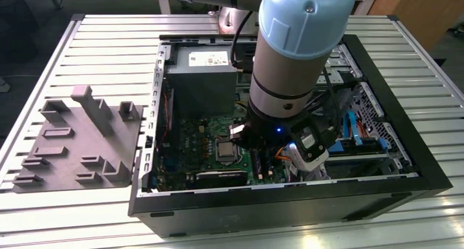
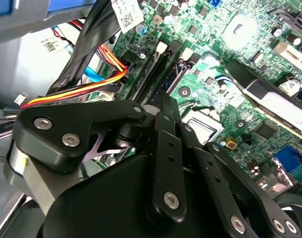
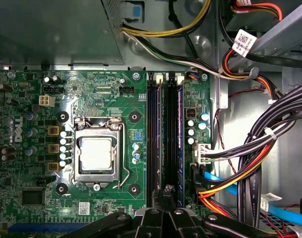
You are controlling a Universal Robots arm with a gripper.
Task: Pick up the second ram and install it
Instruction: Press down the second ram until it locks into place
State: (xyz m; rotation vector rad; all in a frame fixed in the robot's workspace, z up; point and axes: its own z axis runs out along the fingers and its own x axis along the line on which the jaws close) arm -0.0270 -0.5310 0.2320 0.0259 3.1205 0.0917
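Ram (image 3: 170, 139) looks to be sitting in its slot on the motherboard (image 3: 37, 119), in both wrist views. Going left to right in the first wrist view you've got the CPU socket (image 3: 97, 153), then the slots, then the cable bundle (image 3: 250, 163). Your pincer (image 3: 168, 192) is pinched narrow, tip right over the stick's end. Can't tell if it's touching.

The hand (image 2: 163, 111) has matt black plastic links with bright metal screws. Under it, the motherboard (image 3: 116, 94) is glossy green, its CPU (image 3: 95, 153) brushed metal. Beside it, plastic-coated cables (image 3: 250, 158) shine. The tabletop (image 1: 87, 37) is ribbed, pale metal.
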